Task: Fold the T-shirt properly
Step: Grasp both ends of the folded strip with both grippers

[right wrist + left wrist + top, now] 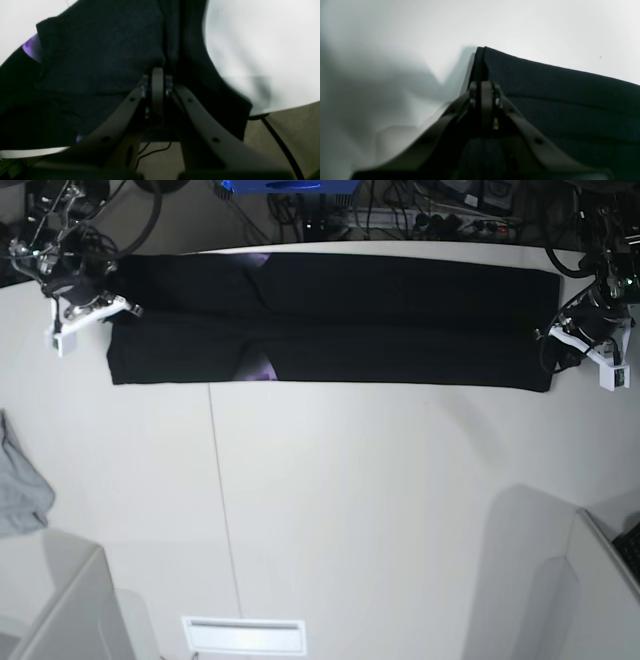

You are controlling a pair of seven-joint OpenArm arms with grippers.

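The large black short-sleeved cloth T-shirt (400, 320) lies folded into a long band, so its printed side is hidden apart from small purple slivers near the collar. In the left wrist view the shirt (565, 105) runs off the right and lower edges, and the left gripper (482, 86), its jaws closed together on the cloth edge, is blurred. In the right wrist view the shirt (95, 57) is cut by the top and left edges. The small light grey cloth (18, 485), well apart from the shirt, is cut by the base view's left edge.

Dark grey end effector (483, 87) fingers w/ screws
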